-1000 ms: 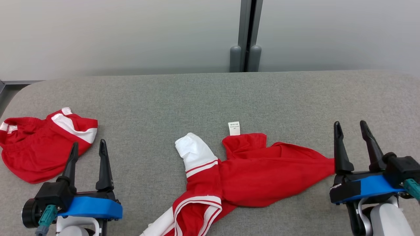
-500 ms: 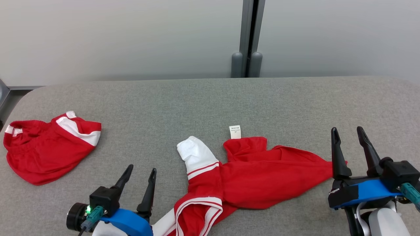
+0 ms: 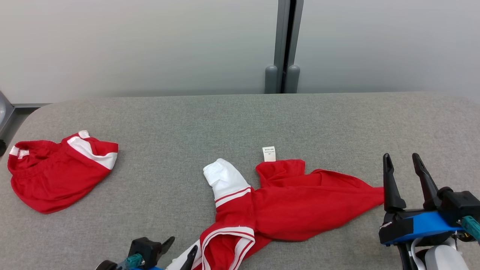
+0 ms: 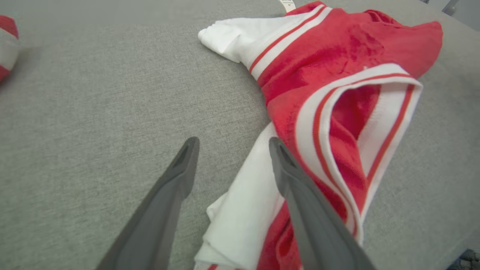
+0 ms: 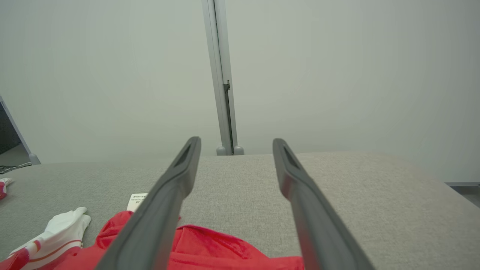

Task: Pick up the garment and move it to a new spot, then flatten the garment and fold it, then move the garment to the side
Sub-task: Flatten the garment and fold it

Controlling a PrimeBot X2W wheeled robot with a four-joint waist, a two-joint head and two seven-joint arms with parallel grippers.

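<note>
— Garment [image 3: 296,210] first: where is it?
— Crumpled on the grey table [image 3: 240,120], stretched out between the two grippers. It is red with white striped trim. One white sleeve [image 3: 225,178] points away from the left gripper [image 3: 182,245], and a small white label [image 3: 269,154] sticks out at the far edge.
— And the left gripper?
— It sits low at the near end of the garment, fingers spread apart, with nothing clamped. In its wrist view a white fold lies between the fingers and under the right one, and the striped opening is just past that finger. I cannot tell whether the tips touch the cloth.
— The right gripper [image 3: 401,157]?
— Its fingers are parted too and hold nothing; they point toward the wall. The garment's red tip ends just beside its left finger, near that finger's base. Bare table lies ahead of it.
— Anything else?
— Red shorts [image 3: 56,176] with a white band, well off to the left gripper's outer side, apart from the garment.
</note>
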